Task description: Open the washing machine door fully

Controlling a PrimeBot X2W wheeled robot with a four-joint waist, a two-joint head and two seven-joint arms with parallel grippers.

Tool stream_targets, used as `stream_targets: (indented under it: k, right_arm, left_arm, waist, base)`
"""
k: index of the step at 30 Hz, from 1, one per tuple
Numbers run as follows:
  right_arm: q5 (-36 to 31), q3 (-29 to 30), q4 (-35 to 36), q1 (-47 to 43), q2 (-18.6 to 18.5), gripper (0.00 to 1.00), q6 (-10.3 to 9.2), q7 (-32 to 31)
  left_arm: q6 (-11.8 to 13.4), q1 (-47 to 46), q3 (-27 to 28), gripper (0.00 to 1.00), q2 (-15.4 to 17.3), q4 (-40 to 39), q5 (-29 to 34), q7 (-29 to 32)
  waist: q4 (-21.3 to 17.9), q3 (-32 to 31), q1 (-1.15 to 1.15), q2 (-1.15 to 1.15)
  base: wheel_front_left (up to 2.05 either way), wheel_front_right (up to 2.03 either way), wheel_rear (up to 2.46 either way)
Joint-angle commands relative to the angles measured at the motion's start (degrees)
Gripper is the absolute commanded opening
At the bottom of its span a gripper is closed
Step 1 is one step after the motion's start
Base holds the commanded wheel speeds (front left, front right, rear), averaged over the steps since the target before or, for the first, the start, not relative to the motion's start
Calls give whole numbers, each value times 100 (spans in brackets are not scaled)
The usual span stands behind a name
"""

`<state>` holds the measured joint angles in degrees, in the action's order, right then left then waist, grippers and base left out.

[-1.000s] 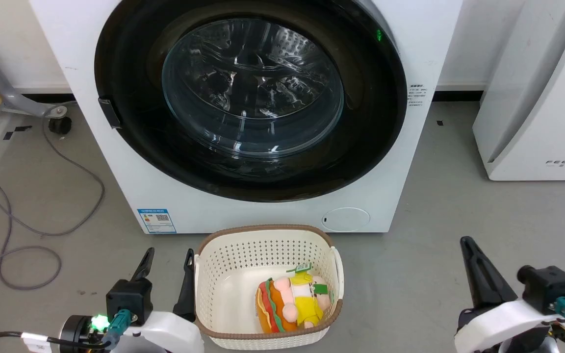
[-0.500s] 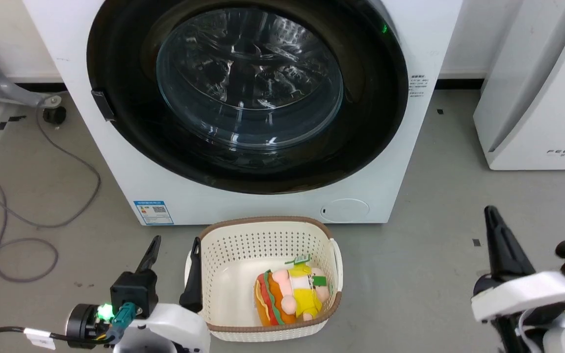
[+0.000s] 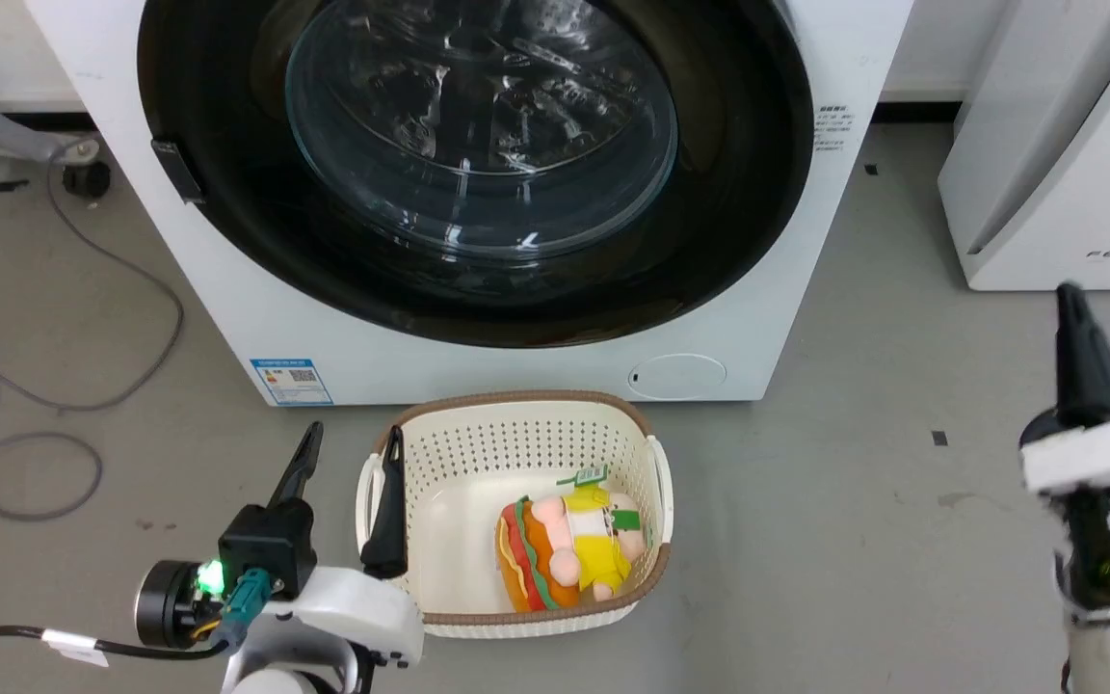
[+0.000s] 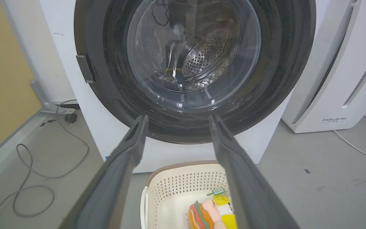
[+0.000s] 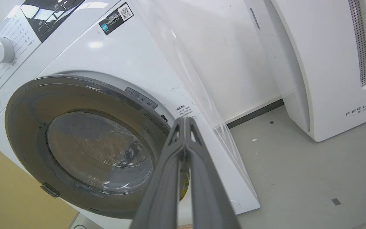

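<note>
**Left gripper** (image 3: 353,434): the two long dark fingers are spread wide with nothing between them. Just to its right, a cream perforated plastic basket with a brown rim (image 3: 516,397) stands on the smooth grey floor (image 3: 854,501). In the head view the gripper's right finger overlaps the basket's left handle; contact cannot be confirmed. Inside the basket, further right of the gripper, lies a soft plush toy in orange, pink and yellow (image 3: 565,564).

**Right gripper** (image 3: 1068,299): the fingers are pressed together, holding nothing. It is over bare floor, with the basket well off to its left.

**Ahead of the left gripper:** beyond the basket stands the white box-shaped front-loading washing machine (image 3: 256,318). The basket sits between the gripper and the machine's foot.
- The large round glossy black washing machine door (image 3: 478,145) spans nearly the machine's width and stands slightly ajar from the front.
- Its clear bulging glass window shows a perforated steel drum behind.
- A small dark latch tab (image 3: 177,172) sits on the door's edge, ahead and left of the gripper.
- A blue label sticker (image 3: 290,381) marks the lower corner straight ahead, and a round white cover (image 3: 677,376) lies ahead and right.

**Ahead of the right gripper:** a tall smooth white appliance marked FEELBIRD (image 3: 1046,145) stands beside the machine and apart from it.
</note>
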<state>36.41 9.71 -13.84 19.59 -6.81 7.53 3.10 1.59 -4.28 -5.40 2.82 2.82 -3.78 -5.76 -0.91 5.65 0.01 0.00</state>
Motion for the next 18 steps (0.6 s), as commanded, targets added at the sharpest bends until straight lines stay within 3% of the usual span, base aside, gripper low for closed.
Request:
stream_targets:
  k: [1,18]
  right_arm:
    - [161,43,-81,196,-58,0,-2,-3]
    - [823,-392,-1278,2379,-767,0,-2,-663]
  left_arm:
    - [35,-123,-36,100,4,-24,-58,-59]
    - [82,-584,-273,100,5,-65,-111,-262]
  waist:
    - [4,33,-1,0]
    - [71,649,-1,0]
  base:
    - [0,0,0]
    - [0,0,0]
